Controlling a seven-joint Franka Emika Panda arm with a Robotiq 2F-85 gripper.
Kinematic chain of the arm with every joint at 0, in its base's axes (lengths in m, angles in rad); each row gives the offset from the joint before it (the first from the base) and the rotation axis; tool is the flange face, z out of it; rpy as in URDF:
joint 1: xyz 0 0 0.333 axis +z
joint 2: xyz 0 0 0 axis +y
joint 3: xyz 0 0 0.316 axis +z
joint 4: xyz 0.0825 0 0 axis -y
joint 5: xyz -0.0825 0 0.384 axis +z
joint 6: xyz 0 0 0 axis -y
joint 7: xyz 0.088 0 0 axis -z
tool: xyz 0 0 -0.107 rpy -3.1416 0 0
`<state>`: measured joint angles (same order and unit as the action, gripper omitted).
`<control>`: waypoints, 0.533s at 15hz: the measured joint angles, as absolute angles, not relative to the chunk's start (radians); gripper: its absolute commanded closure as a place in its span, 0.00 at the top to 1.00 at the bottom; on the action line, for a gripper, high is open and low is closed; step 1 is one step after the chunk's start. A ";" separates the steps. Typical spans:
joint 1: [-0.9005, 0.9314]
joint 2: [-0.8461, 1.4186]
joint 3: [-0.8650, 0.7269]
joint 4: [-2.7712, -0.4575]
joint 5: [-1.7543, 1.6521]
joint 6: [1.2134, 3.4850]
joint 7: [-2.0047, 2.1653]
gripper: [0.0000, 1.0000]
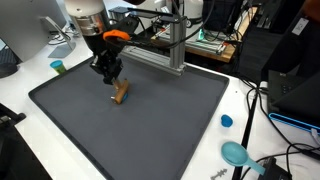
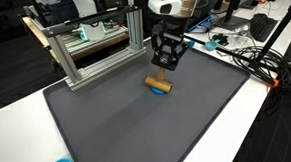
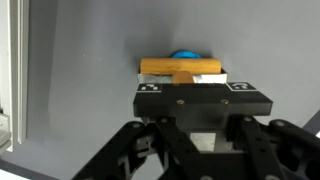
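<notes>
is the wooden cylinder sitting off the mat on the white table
No, the wooden cylinder is held over the dark mat, in the gripper.

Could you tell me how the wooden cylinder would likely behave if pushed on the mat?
The wooden cylinder looks rigid and round, so it could roll. If laid on the dark mat, it would seem unlikely to tip.

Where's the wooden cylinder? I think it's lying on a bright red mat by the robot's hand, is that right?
Not quite. The mat is dark grey, not bright red, and both exterior views show this. The wooden cylinder is held in the robot's hand.
</notes>
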<state>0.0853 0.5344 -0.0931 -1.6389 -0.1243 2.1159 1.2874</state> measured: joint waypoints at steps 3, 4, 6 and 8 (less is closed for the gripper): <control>0.071 0.542 -0.087 -1.623 -0.110 2.103 1.260 0.22; 0.072 0.541 -0.087 -1.620 -0.110 2.103 1.259 0.22; 0.072 0.541 -0.085 -1.620 -0.105 2.102 1.235 0.22; 0.064 0.541 -0.082 -1.621 -0.098 2.108 1.163 0.22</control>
